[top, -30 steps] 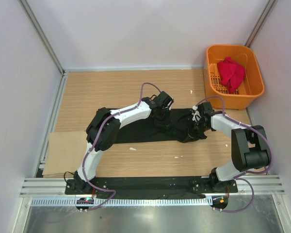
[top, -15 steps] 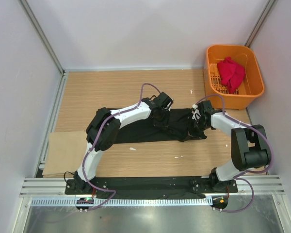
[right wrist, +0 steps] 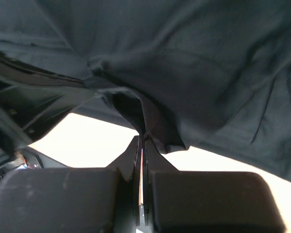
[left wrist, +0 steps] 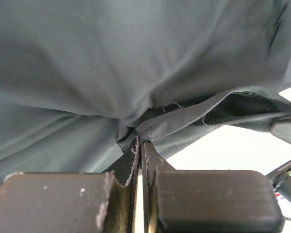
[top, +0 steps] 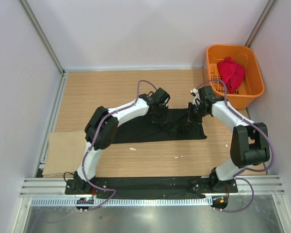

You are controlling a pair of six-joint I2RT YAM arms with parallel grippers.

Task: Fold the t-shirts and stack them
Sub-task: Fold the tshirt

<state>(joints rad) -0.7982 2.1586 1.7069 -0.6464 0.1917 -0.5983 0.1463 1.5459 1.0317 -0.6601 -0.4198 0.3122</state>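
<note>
Across the middle of the table [top: 102, 87] lies the black t-shirt [top: 145, 133], spread left to right, and it has just gone from loose to gripped: both my tools are now pinched tight on folds of it about midway between its far and near edges. That means, I judge, the fold can begin, with the held cloth to be carried towards the far side; the stacking is well off yet. Against a second ago, the cloth has been drawn out: the bunched lump that sat at its right end is gone and the near right corner lies flatter, while both my arms have shifted towards the far side. Far right, the orange slotted basket [top: 211, 63] holds the red t-shirt [top: 231, 73], crumpled and not yet dealt with. My left tool [left wrist: 139, 143] has its jaws shut on a hemmed ridge of black cloth, raised clear of the pale table below it. My right tool [right wrist: 141, 138], further right on the same shirt, is likewise nipped shut on a hanging fold; a second ago both stood part open.
</note>
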